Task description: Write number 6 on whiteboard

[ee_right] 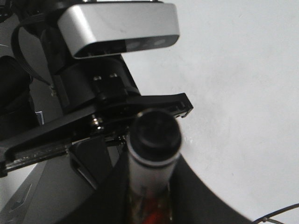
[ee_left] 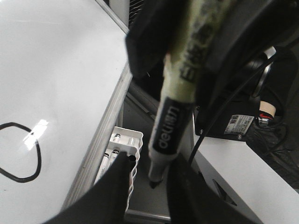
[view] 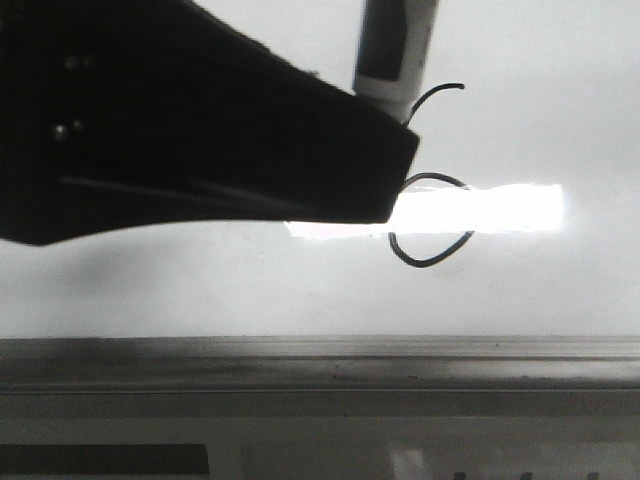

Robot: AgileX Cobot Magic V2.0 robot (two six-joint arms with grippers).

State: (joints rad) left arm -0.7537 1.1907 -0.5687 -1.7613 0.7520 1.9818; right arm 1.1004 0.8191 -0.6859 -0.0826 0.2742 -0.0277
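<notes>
On the right wrist view, closest to me, the right claw (ee_right: 149, 203) has a dark finger on each side of a marker (ee_right: 154, 140) and grips it, the black butt end facing the camera. Just behind the marker sits the left arm's black finger, with its silver wrist camera (ee_right: 119, 28) above.

On the left wrist view, the marker's tip hangs in the gap between the fingers of the left claw (ee_left: 149, 186). I cannot tell whether those fingers press on it or stand open around it. Past the fingers is a white tray (ee_left: 127, 142) with spare markers lying in it.

From the front, the left claw is a big dark mass. Just beside its tip is the number 6 (view: 432, 262) on the whiteboard (view: 540, 120): the curved top stroke and the round loop show, the rest is hidden behind the claw. A bright glare (view: 480, 208) crosses the loop. Below the claw runs the grey edge rail (view: 320, 365).
</notes>
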